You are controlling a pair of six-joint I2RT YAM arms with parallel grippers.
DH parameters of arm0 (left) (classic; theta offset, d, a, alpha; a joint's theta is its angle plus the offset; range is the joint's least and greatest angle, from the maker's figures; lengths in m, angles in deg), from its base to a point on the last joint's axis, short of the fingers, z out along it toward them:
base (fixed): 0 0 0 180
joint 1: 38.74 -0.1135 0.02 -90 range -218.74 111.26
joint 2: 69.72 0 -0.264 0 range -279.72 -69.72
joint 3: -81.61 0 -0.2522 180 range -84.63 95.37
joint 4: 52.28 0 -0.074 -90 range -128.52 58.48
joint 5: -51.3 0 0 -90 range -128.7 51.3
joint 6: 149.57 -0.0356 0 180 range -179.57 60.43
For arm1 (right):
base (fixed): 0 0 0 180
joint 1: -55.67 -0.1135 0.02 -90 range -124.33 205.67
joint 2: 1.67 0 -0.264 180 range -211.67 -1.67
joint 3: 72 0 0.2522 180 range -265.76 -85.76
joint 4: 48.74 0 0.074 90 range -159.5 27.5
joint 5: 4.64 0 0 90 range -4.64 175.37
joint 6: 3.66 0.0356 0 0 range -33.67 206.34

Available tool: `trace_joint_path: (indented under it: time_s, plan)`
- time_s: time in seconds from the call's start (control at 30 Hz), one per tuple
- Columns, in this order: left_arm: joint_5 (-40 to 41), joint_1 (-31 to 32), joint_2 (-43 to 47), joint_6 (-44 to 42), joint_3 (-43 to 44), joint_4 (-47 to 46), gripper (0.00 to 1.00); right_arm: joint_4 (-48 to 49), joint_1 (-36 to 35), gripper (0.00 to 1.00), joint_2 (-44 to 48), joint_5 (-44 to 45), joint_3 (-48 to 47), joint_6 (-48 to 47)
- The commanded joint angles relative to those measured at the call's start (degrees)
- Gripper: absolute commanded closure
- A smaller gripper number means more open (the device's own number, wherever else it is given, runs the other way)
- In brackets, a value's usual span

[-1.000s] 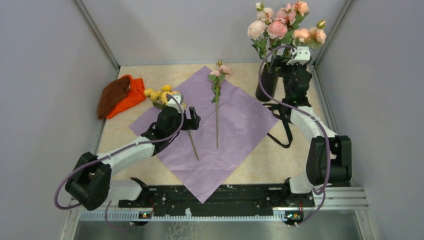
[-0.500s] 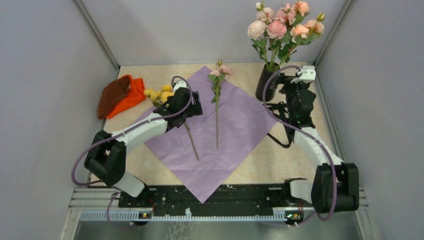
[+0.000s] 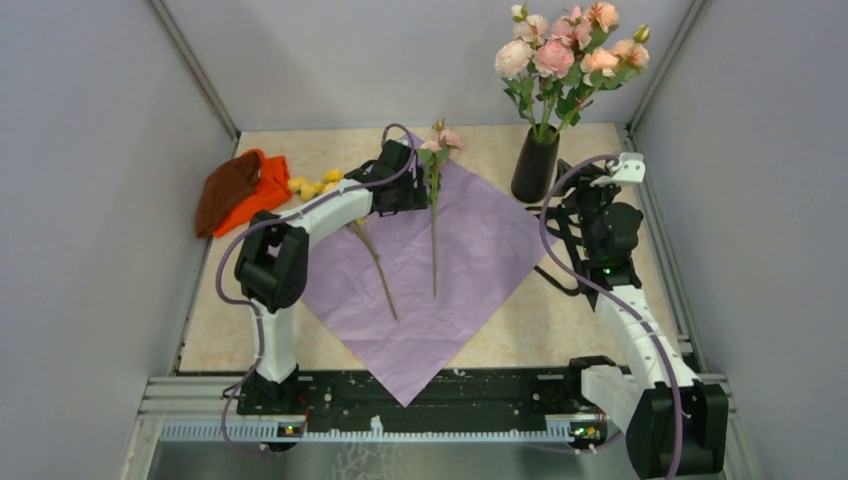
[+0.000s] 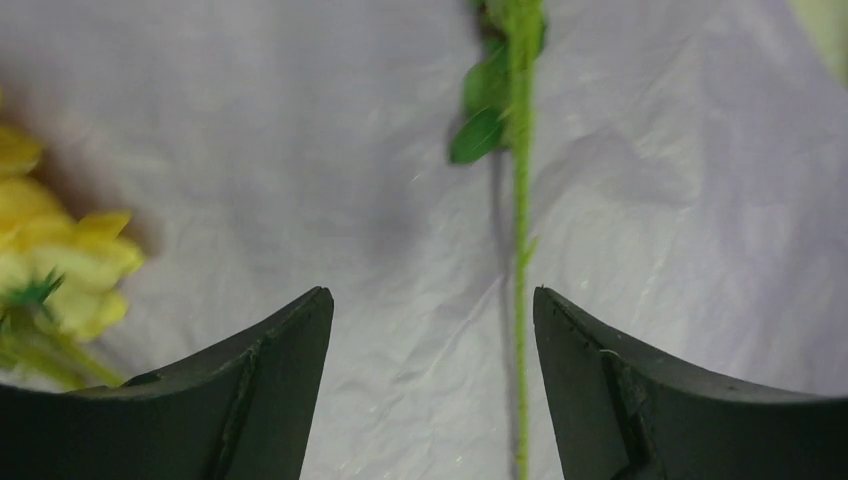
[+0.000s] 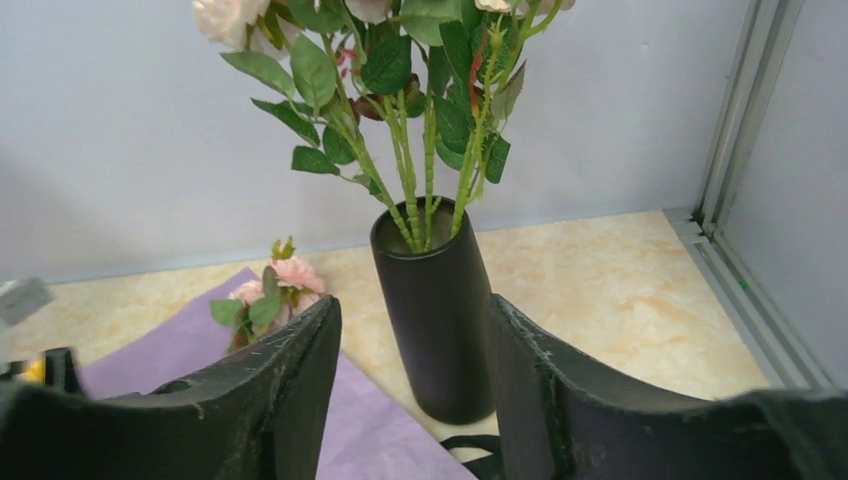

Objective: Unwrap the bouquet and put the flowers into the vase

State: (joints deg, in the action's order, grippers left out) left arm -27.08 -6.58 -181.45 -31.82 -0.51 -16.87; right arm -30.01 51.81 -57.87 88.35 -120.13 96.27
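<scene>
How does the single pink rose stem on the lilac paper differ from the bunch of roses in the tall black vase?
The single pink rose stem lies flat on the lilac paper sheet; the bunch of pink and peach roses stands upright in the tall black vase. The single stem has few small blooms; the bunch has many. Both have pink blooms and green leaves.

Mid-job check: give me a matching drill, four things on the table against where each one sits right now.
Things:
1 vase
2 orange-and-brown cloth
3 pink-flowered stem
4 yellow flowers

Places:
A lying along the middle of the lilac paper
B far left, off the paper
C upright at far right
D just right of the cloth, by the paper's left edge

Pairs: 1-C, 2-B, 3-A, 4-D
</scene>
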Motion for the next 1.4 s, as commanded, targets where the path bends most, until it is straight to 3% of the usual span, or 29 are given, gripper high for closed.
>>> trace_joint_path:
  time_s: [0.0,0.07,0.27,0.57,0.93,1.37]
  plan:
    - [-9.69,-0.37,-6.30,-3.54,11.66,6.47,0.22,-0.56,0.51,0.53,4.09,-0.93,-0.32,1.00]
    - [-12.69,-0.43,-9.68,-3.81,16.60,8.93,0.22,-1.18,0.44,0.61,4.42,-1.42,-0.28,1.20]
    - [-15.82,-0.52,-19.37,-4.37,30.61,20.05,0.19,-2.08,0.47,0.62,4.78,-2.79,-0.55,1.86]
    - [-17.82,-0.19,-19.63,-2.31,26.26,16.52,0.34,-1.52,0.51,0.62,4.83,-2.81,0.31,2.32]
    - [-24.27,0.81,-21.08,0.41,23.65,9.97,0.40,-1.29,0.50,0.62,3.90,-3.98,0.80,2.49]
    - [-21.95,1.12,-20.32,1.17,21.81,8.31,0.69,-1.71,0.49,0.62,3.74,-1.93,1.06,2.02]
